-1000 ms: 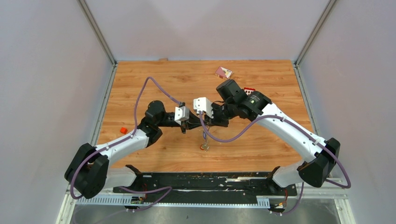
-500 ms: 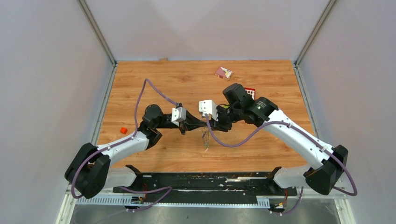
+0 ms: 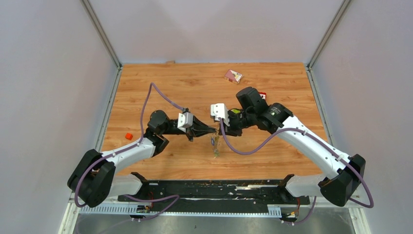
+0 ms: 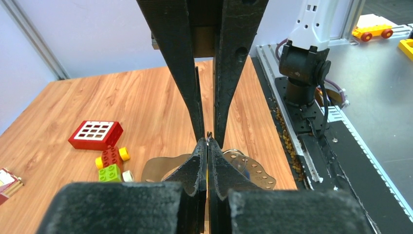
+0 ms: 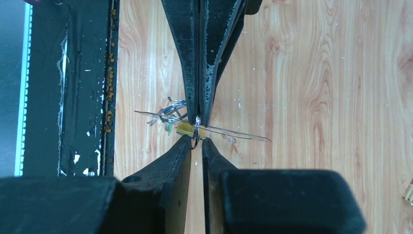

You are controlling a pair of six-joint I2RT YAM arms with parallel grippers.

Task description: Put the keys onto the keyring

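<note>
Grey metal first: finding the keyring [image 4: 260, 176] hanging just under the two sets of meeting fingertips, apparently off the table [image 3: 170, 83], over its near middle, and showing edge-on as a thin sliver in the right wrist view. Spotting the keys [image 5: 171, 112] bunched against that sliver, with a yellow tag [image 5: 184, 128] just beside a small wire ring [image 5: 194, 139].

Moving outward: seeing the right gripper [image 5: 196, 142] standing narrow, its fingers slightly apart, not gripping that small wire ring. Seeing the left gripper [image 4: 208, 146] facing it tip to tip, fingers [image 4: 195, 168] pressed together on a tiny glint of metal, and not being able to tell which piece.

Judging the step as threading a key's ring onto the loop. Calling, probably, for holding one side dead steady, feeding with the other along the line of the wire, avoiding any twist, and not letting go before seeing the wire seated.

Struggling with detail at the tips: losing the opening in the wire behind black fingers, failing to confirm contact between ring and loop. Noticing a red-orange speck [image 3: 128, 136] lying well apart on the left, too small to name. Catching a toy car [image 4: 111, 163] and red block [image 4: 95, 134] beyond, away from the action.
</note>
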